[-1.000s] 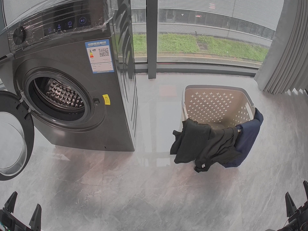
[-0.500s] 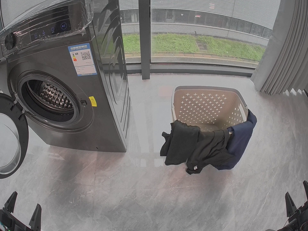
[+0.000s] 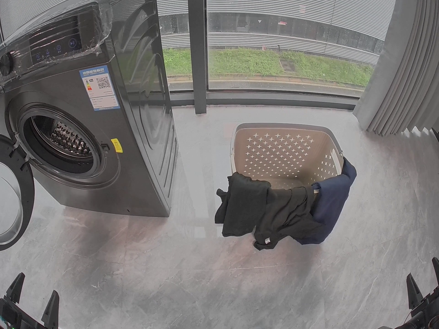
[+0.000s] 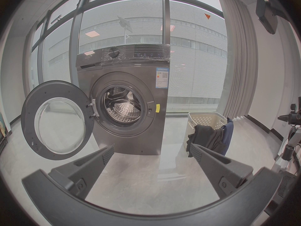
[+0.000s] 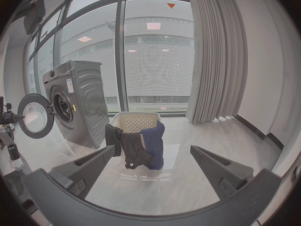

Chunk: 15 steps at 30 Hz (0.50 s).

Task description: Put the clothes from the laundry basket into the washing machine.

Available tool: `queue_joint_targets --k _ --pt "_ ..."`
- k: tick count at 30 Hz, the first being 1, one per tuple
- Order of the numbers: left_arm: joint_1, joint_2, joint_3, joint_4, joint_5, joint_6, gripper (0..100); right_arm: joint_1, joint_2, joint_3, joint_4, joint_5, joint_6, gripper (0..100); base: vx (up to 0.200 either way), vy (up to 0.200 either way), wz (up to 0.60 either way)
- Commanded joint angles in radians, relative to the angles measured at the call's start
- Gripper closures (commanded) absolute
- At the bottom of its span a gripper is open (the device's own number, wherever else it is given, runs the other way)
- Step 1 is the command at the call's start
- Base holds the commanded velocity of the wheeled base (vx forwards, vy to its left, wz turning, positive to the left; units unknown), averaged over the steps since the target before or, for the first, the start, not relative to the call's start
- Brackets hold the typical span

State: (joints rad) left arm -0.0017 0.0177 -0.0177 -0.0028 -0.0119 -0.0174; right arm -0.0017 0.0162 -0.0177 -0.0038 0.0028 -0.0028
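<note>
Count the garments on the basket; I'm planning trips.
3 draped on the laundry basket: black garment nearest the washing machine, dark grey garment mid-rim, navy garment farthest. Others may hide inside.

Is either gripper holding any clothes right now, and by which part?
Nothing is held. The left gripper and the right gripper are open and empty; the clothes hang over the rim of the laundry basket.
</note>
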Motion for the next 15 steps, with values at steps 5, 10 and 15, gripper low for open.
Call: queue_joint_targets --k 5,10,15 --pt "0.000 -0.018 0.018 0.000 0.000 -0.001 0 0.000 -0.016 0.018 -0.001 0.000 0.000 0 0.000 -0.200 0.00" --pt "0.000 -0.018 0.018 0.000 0.000 -0.001 0 0.000 -0.016 0.018 -0.001 0.000 0.000 0 0.000 0.000 0.00" --pt "0.000 -0.018 0.018 0.000 0.000 -0.001 0 0.000 -0.016 0.018 -0.001 0.000 0.000 0 0.000 0.000 0.00"
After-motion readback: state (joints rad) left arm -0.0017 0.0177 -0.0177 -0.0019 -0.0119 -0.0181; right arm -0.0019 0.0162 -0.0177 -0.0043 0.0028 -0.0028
